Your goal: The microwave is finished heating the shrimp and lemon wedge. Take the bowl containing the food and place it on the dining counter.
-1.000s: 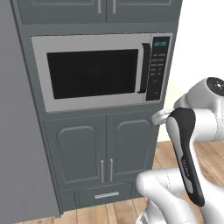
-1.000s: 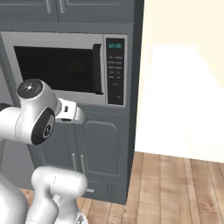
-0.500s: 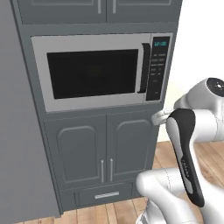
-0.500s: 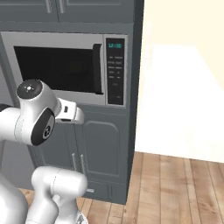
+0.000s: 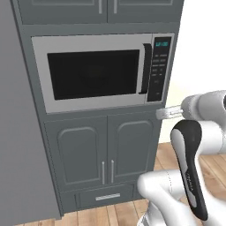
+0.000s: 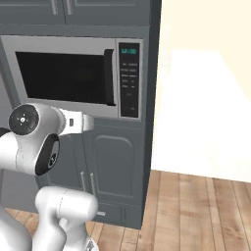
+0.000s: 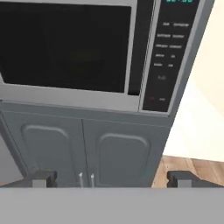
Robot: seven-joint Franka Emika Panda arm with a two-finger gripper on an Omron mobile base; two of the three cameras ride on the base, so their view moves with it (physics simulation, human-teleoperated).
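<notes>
You see the microwave built into a tall grey cabinet column, and its black glass door is closed. The black vertical handle stands at the right edge of the glass, and just to the right of it is the dark keypad with a cyan display at the top. Behind the dark glass you cannot make out the bowl or the food.

Under the microwave there are two grey panelled cabinet doors with thin metal pulls near the middle seam, and below them a low drawer. Above the microwave there are more grey cabinet doors. The floor at the right of the column is light wood planks.

Your arm is raised in front of the lower cabinet, at the height of the microwave's bottom edge, and it is apart from the door and from the handle. In the hand view the claw is opened wide: the two dark fingertips stand far from each other at the bottom corners, and nothing is between them. This view looks at the microwave's lower right part, the keypad and the tops of the two cabinet doors.
</notes>
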